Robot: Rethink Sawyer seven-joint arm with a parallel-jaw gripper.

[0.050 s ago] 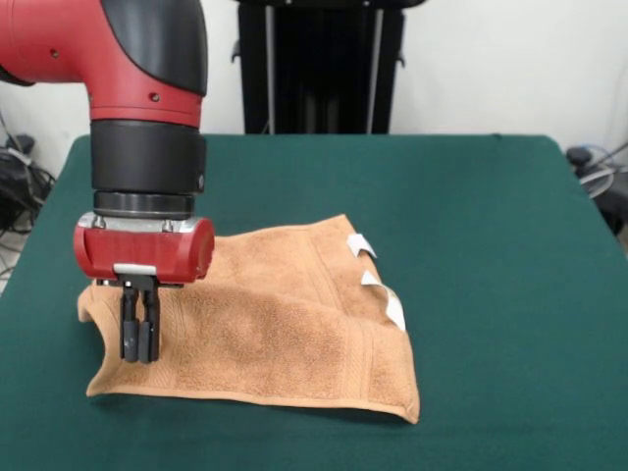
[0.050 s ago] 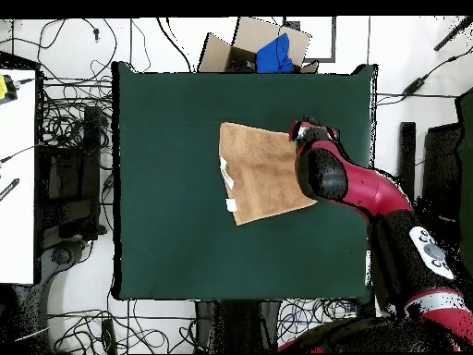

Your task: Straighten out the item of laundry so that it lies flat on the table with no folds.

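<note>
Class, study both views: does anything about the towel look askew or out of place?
Yes. The towel sits skewed to the table edges, and its edge by the gripper is bunched and raised, so it is not flat. The gripper's fingers look closed there.

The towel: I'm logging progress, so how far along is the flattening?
Done: most of the towel lies spread on the table, tags on one edge. In hand: the gripper, fingers together, is above the edge opposite the tags, where the cloth humps up; it pinches no cloth. Left: that raised corner and the doubled-looking layers still need flattening.
</note>
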